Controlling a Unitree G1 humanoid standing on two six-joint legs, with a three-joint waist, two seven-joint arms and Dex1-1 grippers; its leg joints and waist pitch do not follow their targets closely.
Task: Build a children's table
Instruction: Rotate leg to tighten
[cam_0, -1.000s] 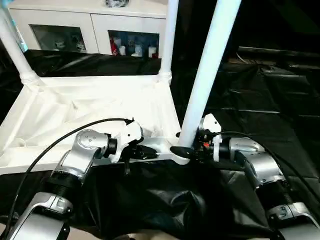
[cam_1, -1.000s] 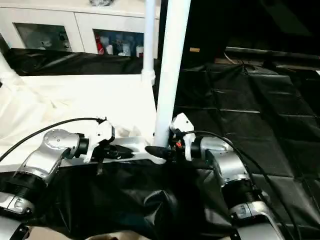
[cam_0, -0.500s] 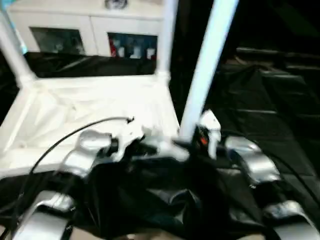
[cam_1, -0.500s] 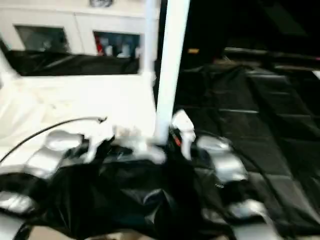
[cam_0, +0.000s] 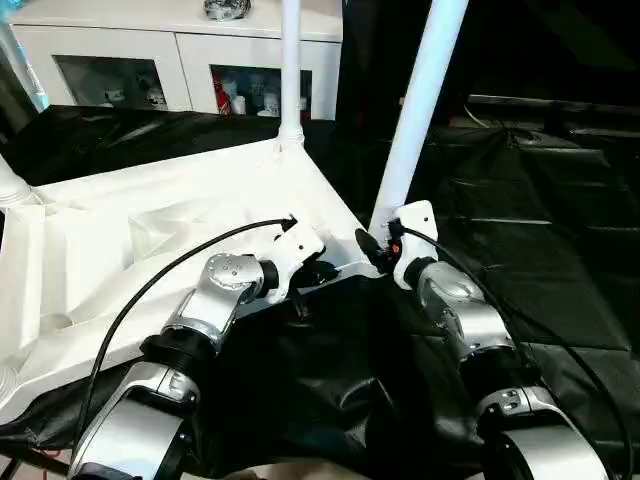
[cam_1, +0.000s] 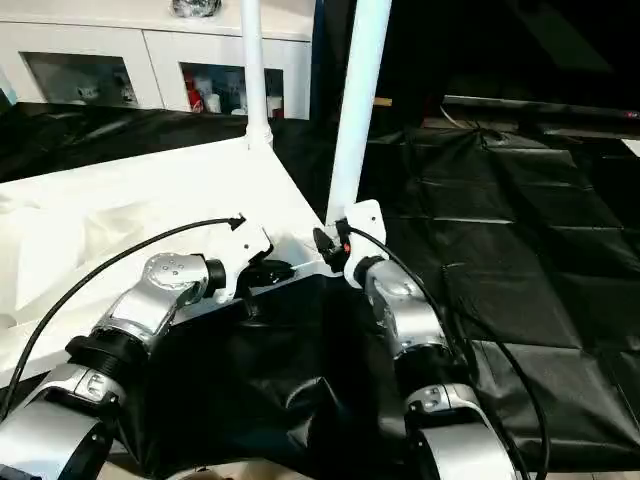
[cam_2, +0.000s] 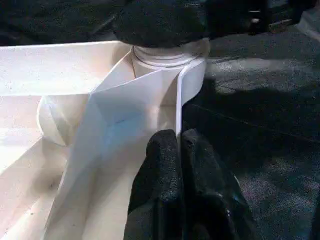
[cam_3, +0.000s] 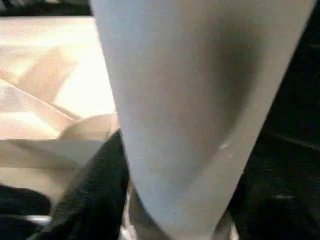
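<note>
**Inspector:** Status of the tabletop (cam_0: 150, 230)?

**Assessor:** Upside down, left and centre of frame. The near leg (cam_0: 415, 105) stands in the corner socket at centre. The left gripper (cam_2: 179, 160) is pinched on the tabletop's rim; the right gripper (cam_0: 378, 250) grips the leg's base.

**Inspector:** Recommendation?

**Assessor:** Hold the rim steady and keep the leg plumb while pressing it home; it appears to lean.

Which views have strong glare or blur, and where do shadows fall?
Left eye view: glare washes out the tabletop. Right wrist view: the leg is very near and soft, shaded on one side. Left wrist view: the corner socket lies partly under dark shadow.
</note>
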